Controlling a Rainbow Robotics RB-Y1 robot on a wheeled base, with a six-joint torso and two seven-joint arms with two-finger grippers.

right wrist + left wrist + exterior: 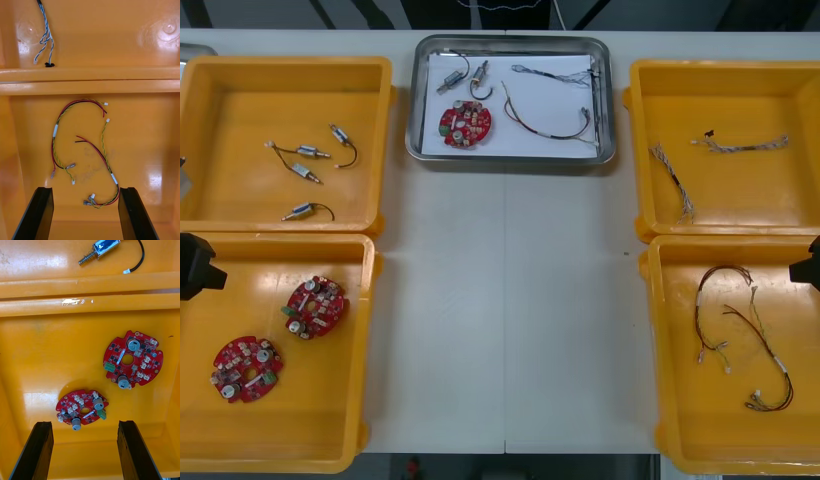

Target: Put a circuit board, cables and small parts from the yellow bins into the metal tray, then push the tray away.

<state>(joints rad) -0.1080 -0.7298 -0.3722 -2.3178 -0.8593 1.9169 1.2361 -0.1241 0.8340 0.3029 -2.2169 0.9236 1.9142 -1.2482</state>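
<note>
Far centre: tray (607, 110) holding 1 board (465, 122), 2 cables (545, 125), 2 metal parts (465, 78). Left gripper (86, 423) spread, empty, over near-left bin (37, 360) with 2 boards (133, 359). Right gripper (85, 189) likewise released, over near-right bin (150, 131) with 2 red-yellow cables (56, 131).

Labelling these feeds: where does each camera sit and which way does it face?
Front view: above the arms, steeply down at the table; left gripper, right gripper at its sides.
Left wrist view: on that wrist, facing two circuit boards; open fingers.
Right wrist view: on that wrist, facing red and yellow cables; open fingers.
Shared with front view: those boards, those cables.
</note>
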